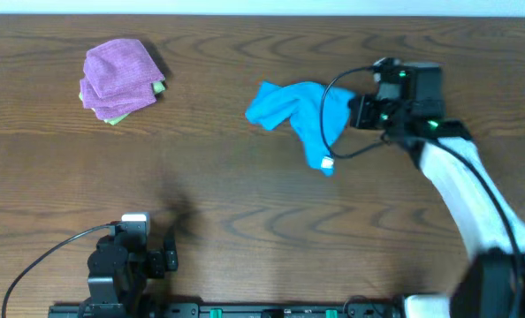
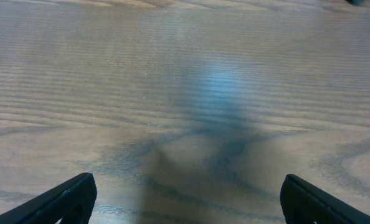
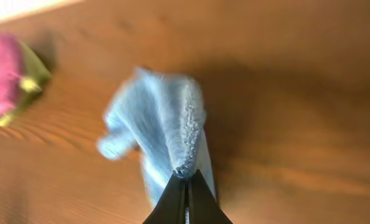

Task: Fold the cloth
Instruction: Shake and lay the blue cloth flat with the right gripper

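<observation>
Soft light, blurred wrist views.

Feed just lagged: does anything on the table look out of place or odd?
Only the cloth: it is bunched up, not flat, one edge pinched in the right end effector. Nothing looks spilled or damaged.

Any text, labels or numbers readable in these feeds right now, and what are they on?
No text can be read in any view.
The white tag at the edge of the cloth: too small to read, if it is printed at all.
The right wrist view is blurred, and the tag does not show there.
</observation>
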